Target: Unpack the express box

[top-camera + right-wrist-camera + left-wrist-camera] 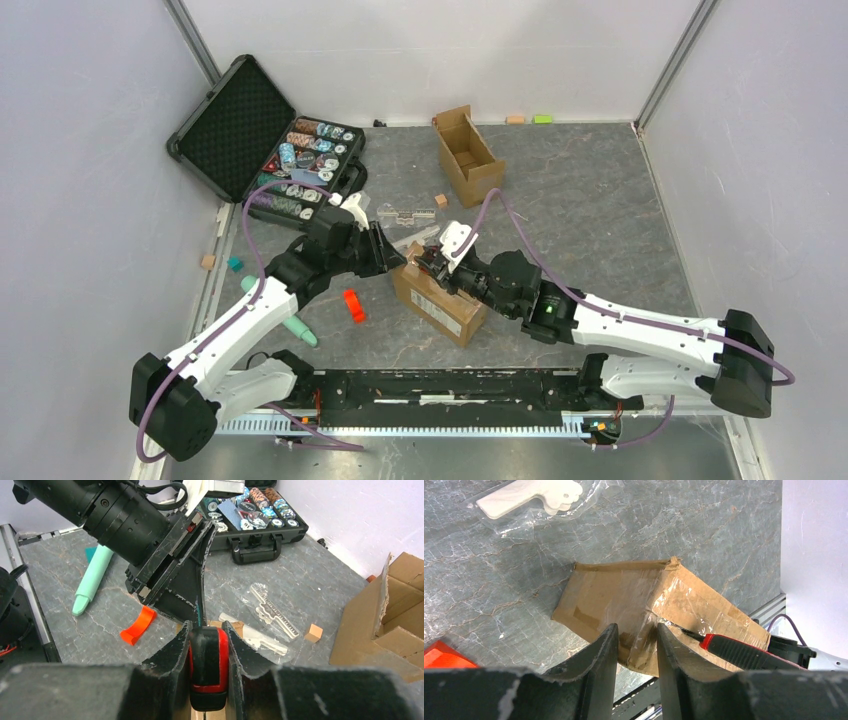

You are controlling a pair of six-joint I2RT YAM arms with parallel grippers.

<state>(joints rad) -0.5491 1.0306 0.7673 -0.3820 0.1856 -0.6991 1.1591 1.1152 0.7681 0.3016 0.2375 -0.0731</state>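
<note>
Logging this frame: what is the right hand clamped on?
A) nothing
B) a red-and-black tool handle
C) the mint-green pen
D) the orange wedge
B: in the right wrist view, the right hand is closed around the red-and-black tool handle. In the left wrist view, the tool's tip sits at the taped seam of the express box.

My left arm (235,325) and right arm (640,325) wear white shells, black joints and looping purple cables (248,240); my black fingers (594,672) are scuffed pale.
</note>
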